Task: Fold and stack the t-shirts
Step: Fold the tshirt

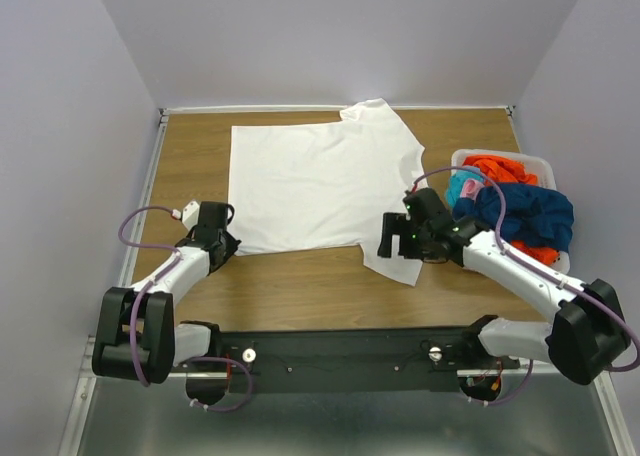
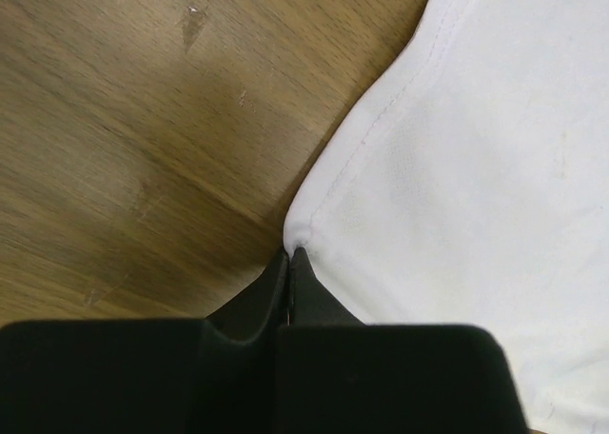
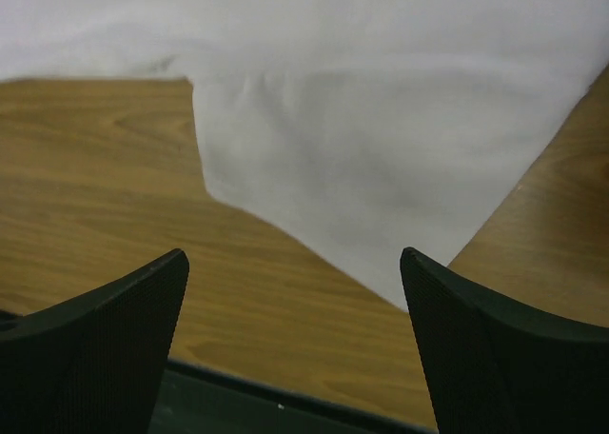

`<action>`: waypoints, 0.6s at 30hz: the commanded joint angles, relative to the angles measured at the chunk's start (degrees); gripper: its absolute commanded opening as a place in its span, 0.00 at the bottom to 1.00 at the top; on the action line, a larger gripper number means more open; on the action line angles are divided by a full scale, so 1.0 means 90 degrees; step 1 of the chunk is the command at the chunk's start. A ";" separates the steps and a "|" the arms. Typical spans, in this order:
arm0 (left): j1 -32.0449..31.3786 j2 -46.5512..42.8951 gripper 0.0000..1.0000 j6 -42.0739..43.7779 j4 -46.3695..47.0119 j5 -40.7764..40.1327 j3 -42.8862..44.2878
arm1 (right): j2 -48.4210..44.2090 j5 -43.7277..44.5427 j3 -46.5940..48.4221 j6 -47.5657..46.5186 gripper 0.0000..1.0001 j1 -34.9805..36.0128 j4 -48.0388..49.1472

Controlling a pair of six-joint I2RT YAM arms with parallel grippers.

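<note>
A white t-shirt (image 1: 310,181) lies spread flat on the wooden table. My left gripper (image 1: 226,242) is at its near left corner; in the left wrist view the gripper (image 2: 289,253) is shut on the shirt's corner (image 2: 303,226). My right gripper (image 1: 395,248) hovers open over the shirt's near right sleeve (image 1: 395,261); in the right wrist view the gripper (image 3: 295,263) is wide open and empty above the sleeve tip (image 3: 381,215). Orange, dark blue and teal shirts (image 1: 515,211) are piled in the bin at the right.
A white plastic bin (image 1: 462,159) stands at the table's right edge, beside my right arm. The black arm-mount rail (image 1: 340,351) runs along the near edge. Grey walls enclose the table on three sides.
</note>
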 commanded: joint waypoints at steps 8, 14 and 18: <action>0.0051 -0.0382 0.00 0.0129 -0.0067 -0.0382 0.0111 | 0.0453 0.1049 -0.0702 0.0479 0.90 0.0788 -0.0836; 0.0051 -0.0519 0.00 0.0129 -0.0067 -0.0392 0.0043 | 0.1011 0.1196 -0.0779 0.0576 0.83 0.0827 -0.0533; 0.0051 -0.0606 0.00 0.0100 -0.0086 -0.0412 -0.0016 | 0.1275 0.1196 -0.0800 0.0664 0.57 0.0828 -0.0250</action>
